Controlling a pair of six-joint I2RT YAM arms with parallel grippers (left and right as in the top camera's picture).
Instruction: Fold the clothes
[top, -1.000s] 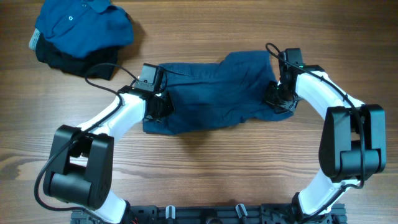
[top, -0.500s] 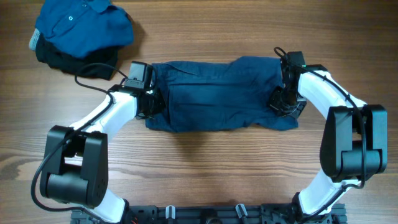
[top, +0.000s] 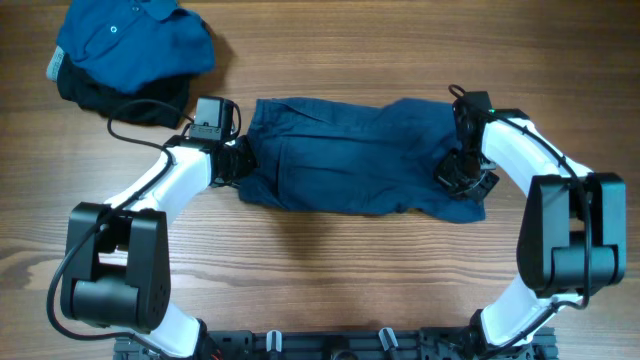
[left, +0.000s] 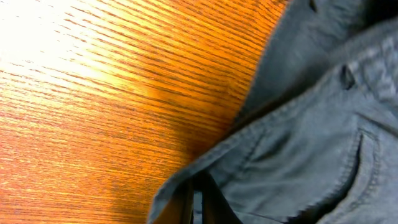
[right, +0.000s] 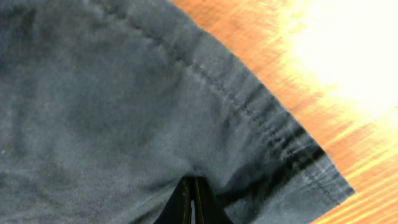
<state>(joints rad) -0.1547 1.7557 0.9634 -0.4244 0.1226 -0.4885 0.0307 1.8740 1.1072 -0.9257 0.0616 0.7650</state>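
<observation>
The dark navy shorts (top: 350, 155) lie stretched lengthwise across the middle of the table, still wrinkled. My left gripper (top: 243, 163) is at their left end, shut on the hem. In the left wrist view the fingertips (left: 198, 205) pinch the fabric edge (left: 298, 143) just above the wood. My right gripper (top: 460, 175) is at the right end, shut on the cloth near the lower right corner. The right wrist view shows its closed tips (right: 193, 202) buried in a pucker of navy fabric (right: 124, 93), with the stitched hem to the right.
A brighter blue collared shirt (top: 130, 40) lies folded on a black garment (top: 115, 100) at the back left corner. The left arm's cable (top: 140, 125) loops beside that pile. Bare wooden table (top: 350, 270) runs in front of the shorts.
Both grippers have pulled apart, the left going left and back, the right going right and forward. The bunched shorts have been drawn out longer and flatter between them.
</observation>
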